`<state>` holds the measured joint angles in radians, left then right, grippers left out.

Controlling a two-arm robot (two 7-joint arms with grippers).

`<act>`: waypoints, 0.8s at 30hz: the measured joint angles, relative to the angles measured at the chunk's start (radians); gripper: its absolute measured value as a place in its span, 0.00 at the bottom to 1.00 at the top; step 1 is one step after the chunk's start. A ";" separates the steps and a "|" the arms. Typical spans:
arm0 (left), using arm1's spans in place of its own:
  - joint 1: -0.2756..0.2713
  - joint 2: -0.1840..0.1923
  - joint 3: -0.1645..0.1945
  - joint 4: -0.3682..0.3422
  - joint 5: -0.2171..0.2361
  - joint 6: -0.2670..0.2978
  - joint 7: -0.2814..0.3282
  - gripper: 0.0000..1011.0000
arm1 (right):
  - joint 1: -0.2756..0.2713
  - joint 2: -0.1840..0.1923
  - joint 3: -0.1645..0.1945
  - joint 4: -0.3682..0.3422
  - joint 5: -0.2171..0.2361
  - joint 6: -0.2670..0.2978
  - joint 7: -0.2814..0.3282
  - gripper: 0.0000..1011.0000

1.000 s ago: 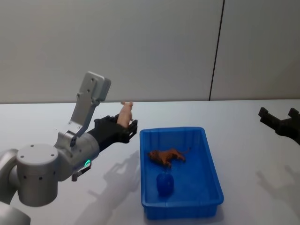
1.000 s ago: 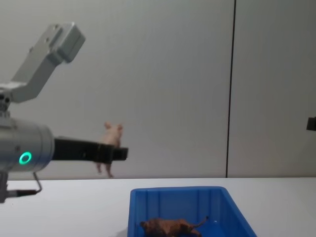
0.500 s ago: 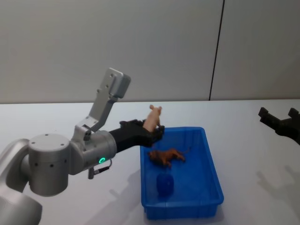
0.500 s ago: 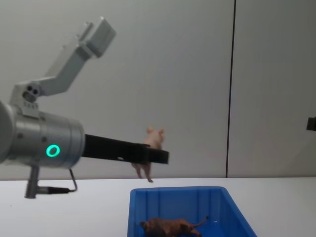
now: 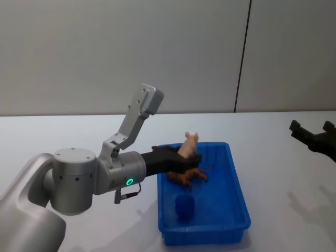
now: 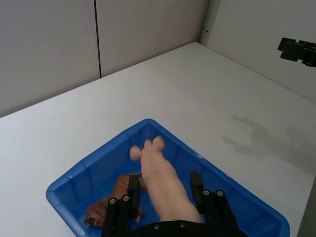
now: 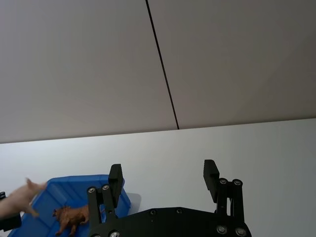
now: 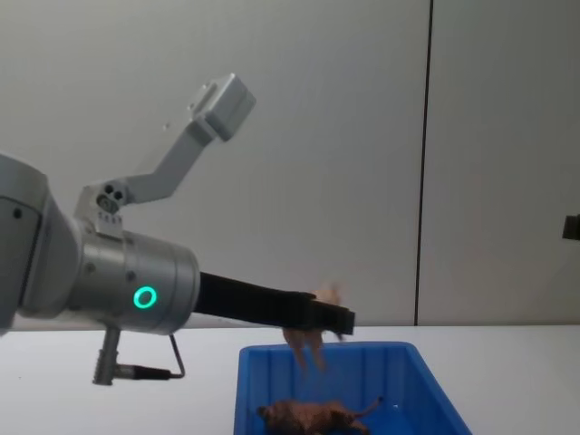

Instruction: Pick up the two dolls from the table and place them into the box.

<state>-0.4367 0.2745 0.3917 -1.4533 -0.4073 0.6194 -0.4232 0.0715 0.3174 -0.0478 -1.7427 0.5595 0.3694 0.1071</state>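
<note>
I am releasing the pale pink toy animal (image 5: pixel 190 144) from my left gripper (image 5: pixel 186 159), above the bright blue plastic bin (image 5: pixel 237 195), over the dark brown four-legged figure (image 5: pixel 187 176) already inside. My right gripper (image 5: pixel 313 137) waits spread apart, parked aside.

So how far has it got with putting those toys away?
One is done: the brown doll lies inside the blue box. The left gripper is releasing the pink doll above the box. Only finishing that is left. The right gripper hangs open, off to the side.
</note>
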 joint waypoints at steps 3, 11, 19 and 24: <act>-0.007 -0.008 0.005 0.015 0.000 0.001 -0.002 0.68 | 0.000 0.000 0.000 0.000 0.000 0.000 0.000 1.00; -0.018 -0.021 0.012 0.040 0.000 0.002 -0.006 0.92 | 0.000 0.000 0.000 0.000 0.000 0.000 0.000 1.00; -0.017 -0.018 0.011 0.032 0.003 -0.011 0.008 0.99 | 0.000 0.000 0.000 0.000 0.000 0.000 0.000 1.00; -0.006 -0.009 0.006 0.004 0.008 -0.038 0.044 0.99 | 0.000 0.000 0.000 0.000 0.000 0.000 0.000 1.00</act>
<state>-0.4426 0.2654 0.3976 -1.4493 -0.3997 0.5816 -0.3795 0.0715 0.3174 -0.0478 -1.7427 0.5595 0.3694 0.1071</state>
